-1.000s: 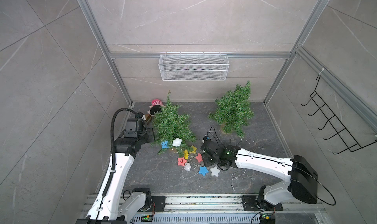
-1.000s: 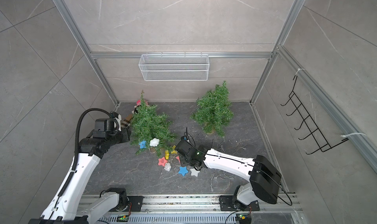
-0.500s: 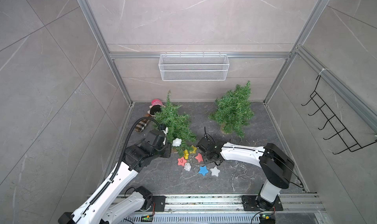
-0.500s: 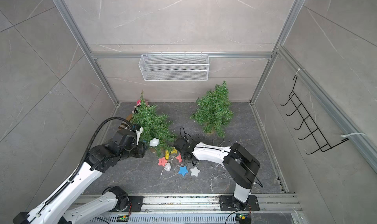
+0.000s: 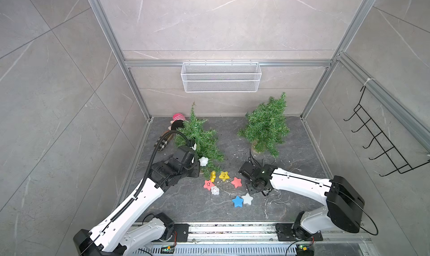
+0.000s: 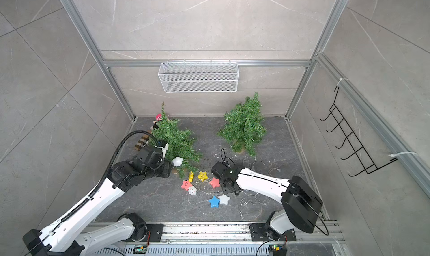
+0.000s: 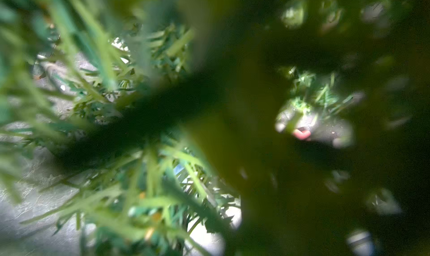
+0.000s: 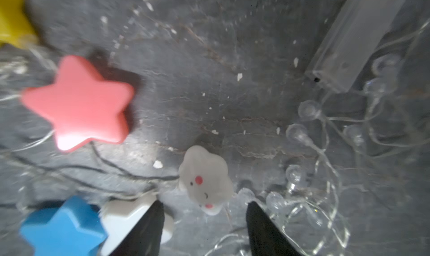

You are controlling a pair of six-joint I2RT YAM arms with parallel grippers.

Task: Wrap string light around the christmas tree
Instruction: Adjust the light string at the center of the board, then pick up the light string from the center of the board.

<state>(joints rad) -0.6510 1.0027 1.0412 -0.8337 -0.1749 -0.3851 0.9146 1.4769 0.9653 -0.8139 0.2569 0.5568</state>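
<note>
Now, r. pincer point(image 8: 204, 203) apart, cloud light point(image 8: 206, 178) just at tips, l. pincer point(image 5: 195, 150) in tree point(image 5: 203, 136), grip unclear.

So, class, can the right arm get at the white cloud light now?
Probably yes: the right gripper stands open right by the cloud light, which lies uncovered on the floor, loose wire and star lights nearby.

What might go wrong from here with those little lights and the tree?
1. The left gripper sits deep in the branches of the left tree; moving it may tip or drag that tree.
2. The thin wire lies tangled beside the open right gripper; a pull could snag it or drag the pink star along.
</note>
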